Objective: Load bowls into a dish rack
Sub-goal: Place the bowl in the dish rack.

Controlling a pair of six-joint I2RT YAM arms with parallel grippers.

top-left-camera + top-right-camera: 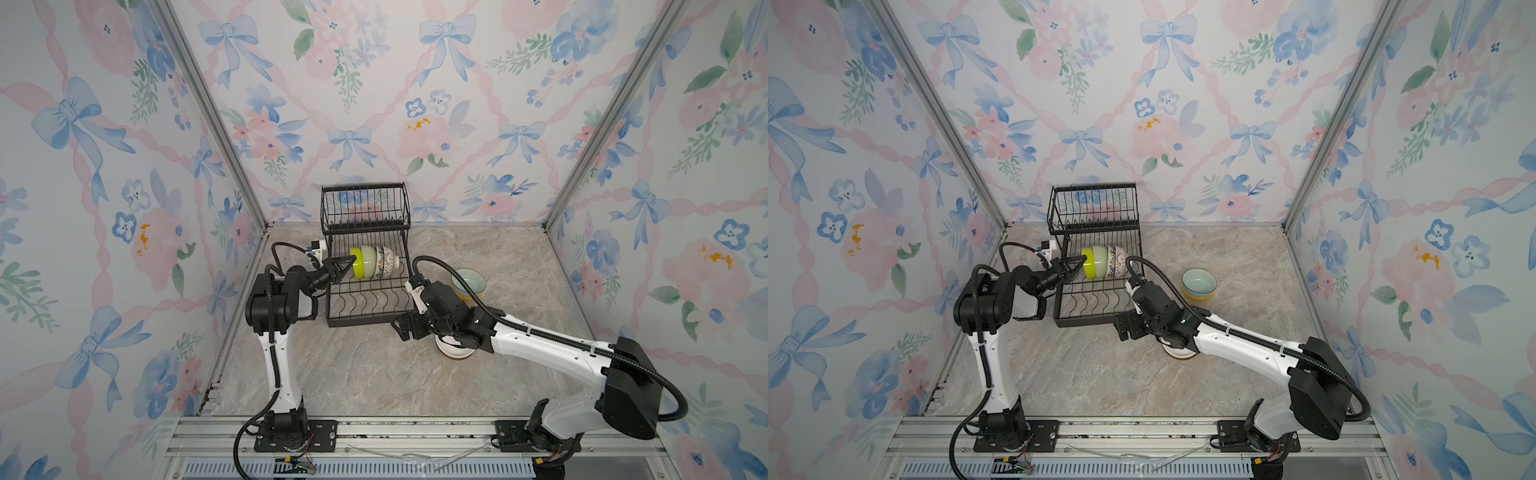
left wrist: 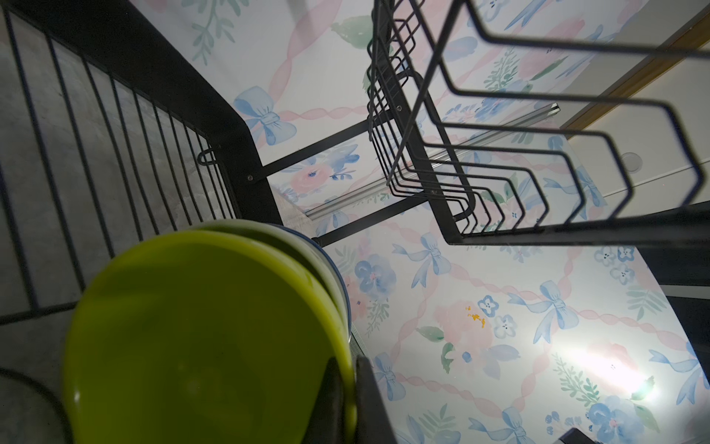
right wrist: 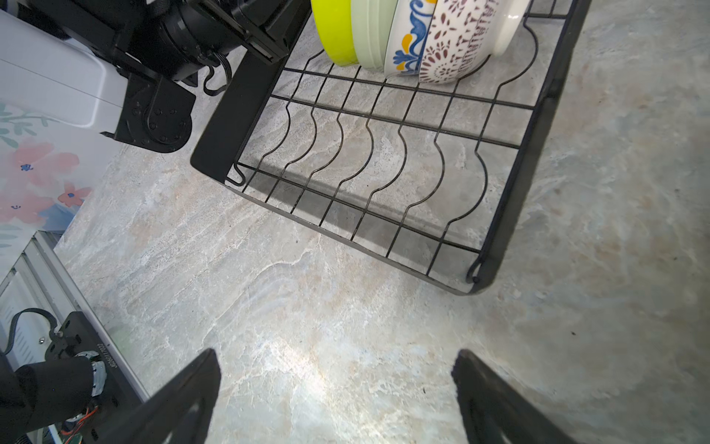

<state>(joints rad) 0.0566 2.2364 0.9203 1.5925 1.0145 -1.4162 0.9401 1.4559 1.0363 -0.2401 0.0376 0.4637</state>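
Loaded: four bowls are stood on edge in the lower tray of the dish rack (image 1: 362, 323), the lime green bowl (image 1: 358, 262) outermost.
Left gripper (image 1: 351, 262): clamped on the lime green bowl's rim; release judged pending.
Right gripper (image 3: 336, 359): spread wide, empty, above the table.
Remaining: pale teal bowl (image 1: 468, 280) nested in yellow bowl (image 1: 467, 296) beside the rack; white bowl (image 1: 453, 352) under the right arm.

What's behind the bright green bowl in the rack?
Three more bowls sit stacked behind the lime bowl: a pale green bowl, a blue-and-yellow patterned bowl, then a white bowl with dark reddish pattern. Each covers the next one's inside.
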